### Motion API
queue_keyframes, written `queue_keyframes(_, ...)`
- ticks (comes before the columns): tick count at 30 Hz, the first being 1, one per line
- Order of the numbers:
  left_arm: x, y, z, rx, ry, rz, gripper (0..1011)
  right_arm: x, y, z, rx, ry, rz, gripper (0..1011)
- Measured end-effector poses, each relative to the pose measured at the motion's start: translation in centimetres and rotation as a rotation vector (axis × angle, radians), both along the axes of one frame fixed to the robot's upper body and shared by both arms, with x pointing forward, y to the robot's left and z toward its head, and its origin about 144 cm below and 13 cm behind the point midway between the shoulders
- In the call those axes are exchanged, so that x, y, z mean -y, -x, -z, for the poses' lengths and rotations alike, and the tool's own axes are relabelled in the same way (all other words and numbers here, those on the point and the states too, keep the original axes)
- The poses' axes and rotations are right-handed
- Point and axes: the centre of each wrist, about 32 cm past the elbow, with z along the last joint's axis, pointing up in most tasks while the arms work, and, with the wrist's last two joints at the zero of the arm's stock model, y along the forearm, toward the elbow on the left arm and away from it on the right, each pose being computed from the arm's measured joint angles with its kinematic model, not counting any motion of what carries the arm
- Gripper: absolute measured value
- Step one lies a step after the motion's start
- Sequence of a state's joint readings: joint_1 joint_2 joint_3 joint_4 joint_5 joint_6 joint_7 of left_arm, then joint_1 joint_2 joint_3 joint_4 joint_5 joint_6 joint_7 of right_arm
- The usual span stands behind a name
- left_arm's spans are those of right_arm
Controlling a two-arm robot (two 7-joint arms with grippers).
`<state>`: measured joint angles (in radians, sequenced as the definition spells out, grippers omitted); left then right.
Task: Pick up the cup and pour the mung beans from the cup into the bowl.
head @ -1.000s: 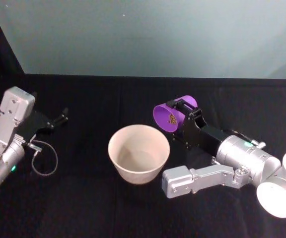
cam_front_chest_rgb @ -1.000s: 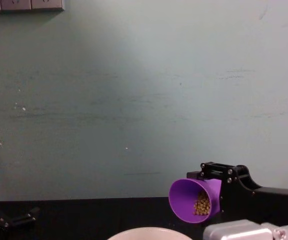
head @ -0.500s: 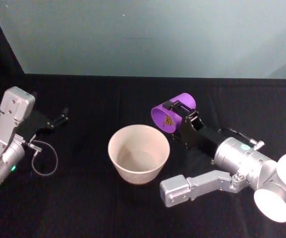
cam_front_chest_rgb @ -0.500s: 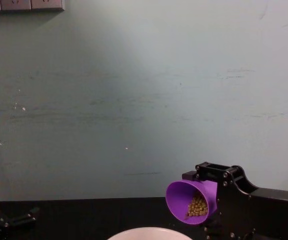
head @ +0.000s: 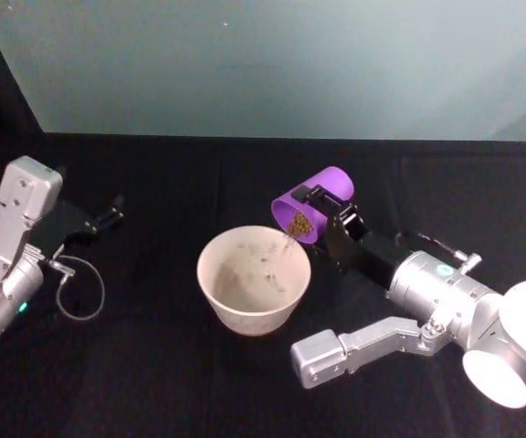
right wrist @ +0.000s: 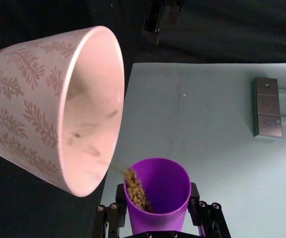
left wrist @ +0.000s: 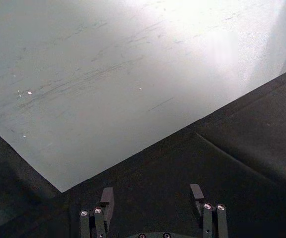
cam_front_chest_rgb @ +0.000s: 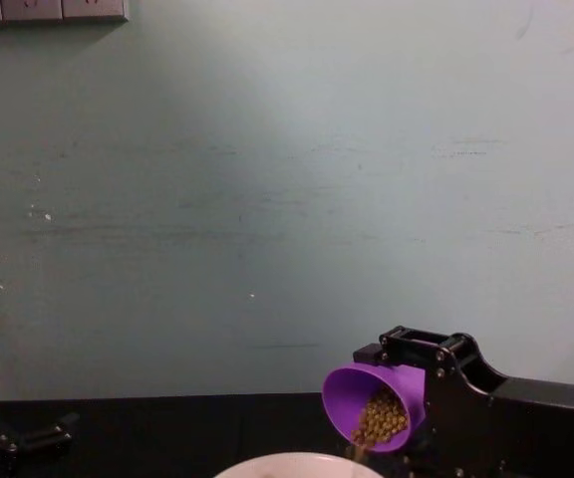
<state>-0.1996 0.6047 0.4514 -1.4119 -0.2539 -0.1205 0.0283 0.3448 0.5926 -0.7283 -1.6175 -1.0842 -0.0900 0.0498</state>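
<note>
Pouring: my right gripper, clamped on cup, tips it over bowl; beans falling. Next, I judge, more tilt; left gripper parked left of bowl, fingers apart.

Tilted purple cup w/ beans above bowl

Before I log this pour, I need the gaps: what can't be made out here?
- Chest view: the bowl cut off by the bottom edge, only rim showing.
- Head view: mung beans in it too small to count.
- Head view: one right pincer finger hidden by the cup.
</note>
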Motion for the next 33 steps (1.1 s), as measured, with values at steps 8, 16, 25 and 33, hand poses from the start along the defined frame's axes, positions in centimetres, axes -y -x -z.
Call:
queue_keyframes(8,0.00,0.00,0.00,0.000,0.000,0.000,1000,-0.17,0.07,0.16,0.020,0.023,-0.017,729)
queue_keyframes(16,0.00,0.00,0.00,0.000,0.000,0.000,1000,-0.20,0.17,0.32,0.032,0.040,-0.027,729)
queue_keyframes(25,0.00,0.00,0.00,0.000,0.000,0.000,1000,-0.23,0.28,0.49,0.065,0.080,-0.034,728)
queue_keyframes(33,0.00,0.00,0.00,0.000,0.000,0.000,1000,-0.33,0.37,0.54,0.099,0.111,-0.041,729)
